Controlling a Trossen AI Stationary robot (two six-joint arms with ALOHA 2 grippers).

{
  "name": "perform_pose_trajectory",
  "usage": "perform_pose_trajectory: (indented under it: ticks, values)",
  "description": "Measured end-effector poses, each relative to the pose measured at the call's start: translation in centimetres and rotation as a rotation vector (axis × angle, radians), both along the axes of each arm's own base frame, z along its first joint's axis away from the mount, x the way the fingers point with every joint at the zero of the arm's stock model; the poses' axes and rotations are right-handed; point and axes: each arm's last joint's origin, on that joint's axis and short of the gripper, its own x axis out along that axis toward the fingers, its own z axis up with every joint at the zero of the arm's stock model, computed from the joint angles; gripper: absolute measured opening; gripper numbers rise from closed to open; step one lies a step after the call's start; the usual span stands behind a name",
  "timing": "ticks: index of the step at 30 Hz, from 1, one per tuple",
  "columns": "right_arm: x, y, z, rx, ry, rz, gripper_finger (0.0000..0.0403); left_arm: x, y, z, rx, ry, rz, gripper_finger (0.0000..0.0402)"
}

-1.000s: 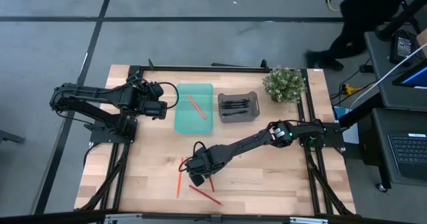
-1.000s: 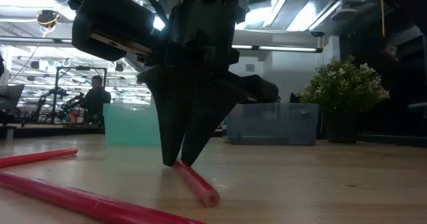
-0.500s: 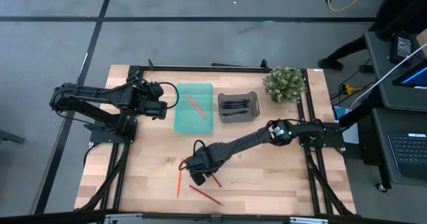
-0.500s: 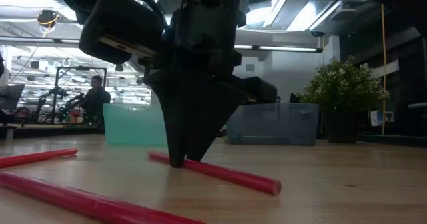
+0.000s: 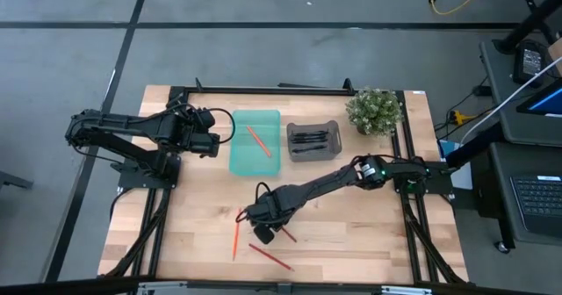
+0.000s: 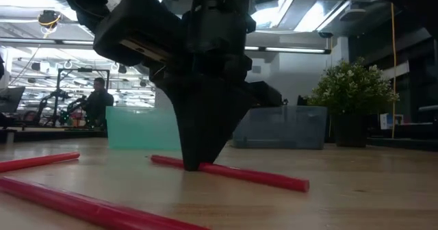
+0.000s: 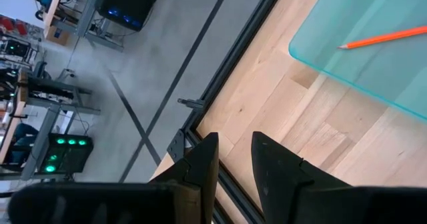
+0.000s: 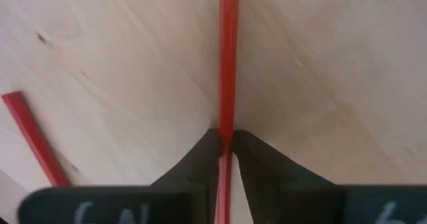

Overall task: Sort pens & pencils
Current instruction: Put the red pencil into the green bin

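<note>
Right gripper (image 5: 263,227) at front-centre of table (image 5: 351,233), other pencils (image 5: 235,239) lying nearby, left gripper (image 5: 213,139) waiting beside teal tray (image 5: 241,159); low view: fingertips down on red pencil (image 6: 260,176); right wrist view: fingers (image 8: 200,159) closing on that pencil.

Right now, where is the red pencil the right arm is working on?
In the high view the red pencil lies on the table's near middle, between the closing fingers of the right pincer, beside two other loose pencils.
</note>
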Motion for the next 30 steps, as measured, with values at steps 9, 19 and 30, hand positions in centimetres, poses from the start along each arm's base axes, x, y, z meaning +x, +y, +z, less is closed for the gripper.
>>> perform_pose_trajectory:
  ticks: [9,19,30]
  values:
    - [-0.2,-0.8,0.1,-0.04,0.025,0.086,0.0027,-0.1,0.0,-0.1,-0.02,0.017,0.0,0.0085]
    - [-0.9,-1.4,0.2,-0.132,0.096,0.114,0.0024,-0.2,0.0,-0.1,-0.025,0.017,0.002,0.0085]
    - [-0.8,-2.2,3.4,-0.297,0.161,0.133,0.0017,-0.2,0.0,-0.1,-0.025,0.012,0.005,0.0085]
